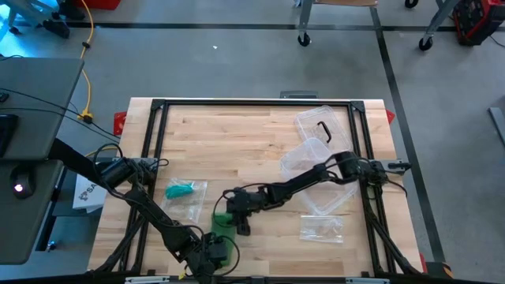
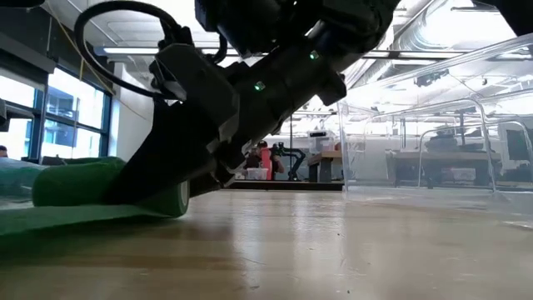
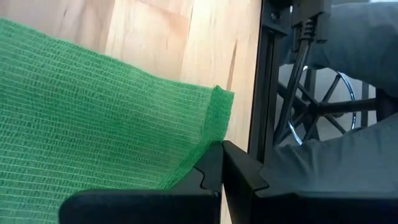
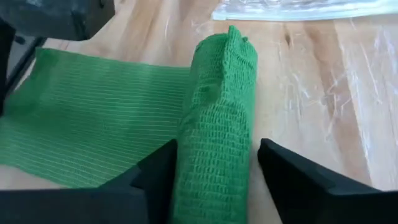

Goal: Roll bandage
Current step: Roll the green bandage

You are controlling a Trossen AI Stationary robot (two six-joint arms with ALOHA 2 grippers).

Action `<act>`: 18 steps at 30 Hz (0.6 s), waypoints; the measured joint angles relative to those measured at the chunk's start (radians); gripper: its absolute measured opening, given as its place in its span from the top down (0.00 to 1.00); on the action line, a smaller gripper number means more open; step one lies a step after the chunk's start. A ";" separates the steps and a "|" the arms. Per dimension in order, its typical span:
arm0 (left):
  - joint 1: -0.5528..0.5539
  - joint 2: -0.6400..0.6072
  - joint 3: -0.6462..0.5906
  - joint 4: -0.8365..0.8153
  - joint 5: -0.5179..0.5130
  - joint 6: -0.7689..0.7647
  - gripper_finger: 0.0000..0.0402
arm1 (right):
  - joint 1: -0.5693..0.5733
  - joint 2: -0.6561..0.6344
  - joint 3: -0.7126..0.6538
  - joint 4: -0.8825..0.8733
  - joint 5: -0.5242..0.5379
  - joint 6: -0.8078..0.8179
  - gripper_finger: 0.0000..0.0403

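The right gripper [image 4: 214,171] straddles the bandage [image 4: 214,118] roll, fingers spread. The left gripper [image 3: 221,171], pressed together, pinches its loose end; from above, both arms largely hide the bandage.

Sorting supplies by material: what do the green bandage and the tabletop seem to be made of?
The green rolled bandage looks like a stretchy woven gauze, matte: an open mesh weave with fine ribs shows. The pale tabletop appears to be butcher-block wood with a smooth, slightly glossy finish: parallel strips with grain, faint reflections.
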 joint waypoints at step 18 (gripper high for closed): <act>0.000 0.000 0.000 -0.002 -0.002 -0.019 1.00 | -0.016 0.000 0.000 0.143 -0.044 0.226 0.44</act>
